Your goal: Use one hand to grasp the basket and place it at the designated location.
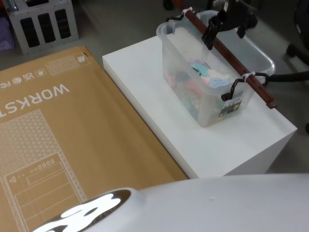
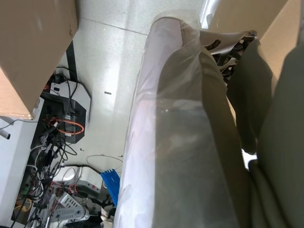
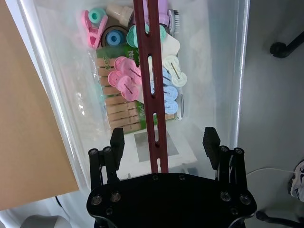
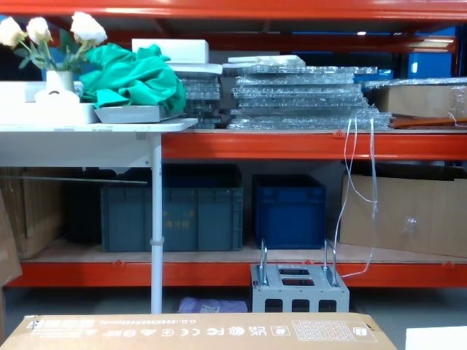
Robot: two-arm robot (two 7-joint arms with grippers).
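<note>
Basket (image 1: pixel 186 77): clear plastic tub, upright on the white desk (image 1: pixel 145 87), toward its far right side. Entries follow, nearest first.

1. My own white body shell (image 1: pixel 217 203), along the near edge of the head view.
2. Cardboard box (image 1: pixel 72 135), printed and lying flat on my left, just beside the desk's left side. Its top edge shows low in the chest view (image 4: pixel 197 332).
3. Desk: a plain white block. Its near half is bare.
4. Basket contents: pastel pegs (image 3: pixel 124 78) in pink, blue, green and white, heaped over a pack of wooden pegs (image 3: pixel 116 109). They also show through the tub wall from the head view (image 1: pixel 207 72).
5. Handle (image 1: pixel 227 55): a reddish-brown bar laid lengthwise over the tub's top, bound at each end by white zip ties (image 1: pixel 248 76). The wrist view shows slots along its length (image 3: pixel 151 71).
6. My right gripper (image 1: pixel 223 35), black, sits over the middle of the handle. The fingers (image 3: pixel 117 142) are spread wide, one on each side of the bar, with a gap on both sides. The gripper (image 3: pixel 164 138) grips nothing.
7. Grey metal rack (image 1: pixel 41 21) on the floor beyond the box (image 4: pixel 299 288).
8. Orange shelving (image 4: pixel 292 146) farthest back, with blue-grey crates (image 4: pixel 171 208) on its lowest level.
</note>
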